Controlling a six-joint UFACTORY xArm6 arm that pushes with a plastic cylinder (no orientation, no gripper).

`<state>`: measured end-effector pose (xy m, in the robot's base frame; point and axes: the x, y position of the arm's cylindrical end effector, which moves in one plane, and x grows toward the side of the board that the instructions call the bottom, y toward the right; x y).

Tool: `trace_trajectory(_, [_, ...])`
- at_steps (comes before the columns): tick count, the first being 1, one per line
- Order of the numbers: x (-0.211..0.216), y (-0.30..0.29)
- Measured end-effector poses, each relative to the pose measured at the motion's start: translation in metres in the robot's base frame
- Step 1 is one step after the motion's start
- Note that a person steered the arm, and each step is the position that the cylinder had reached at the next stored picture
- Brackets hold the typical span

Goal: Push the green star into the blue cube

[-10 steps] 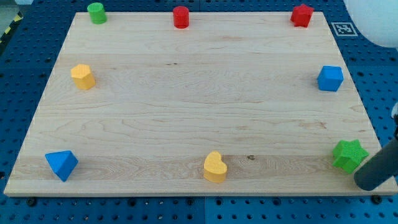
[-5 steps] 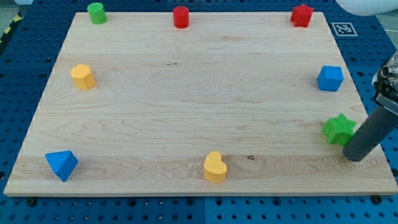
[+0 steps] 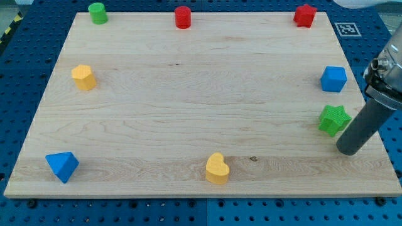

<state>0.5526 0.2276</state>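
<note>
Green star (image 3: 333, 120) sits just below the blue cube (image 3: 333, 79), my tip (image 3: 347, 150) beneath it; gripperless end effector; next, push upward.

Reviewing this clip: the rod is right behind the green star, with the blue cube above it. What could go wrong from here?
1. My tip sits at the lower right of the green star, so an off-centre push could send the star sliding left of the blue cube.
2. The cube stands close to the board's right edge; a hard hit might knock it off the board.
</note>
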Motion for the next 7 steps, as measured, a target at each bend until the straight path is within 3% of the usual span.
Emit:
trace_trajectory(5, [-0.09, -0.008])
trace_trajectory(7, [-0.085, -0.025])
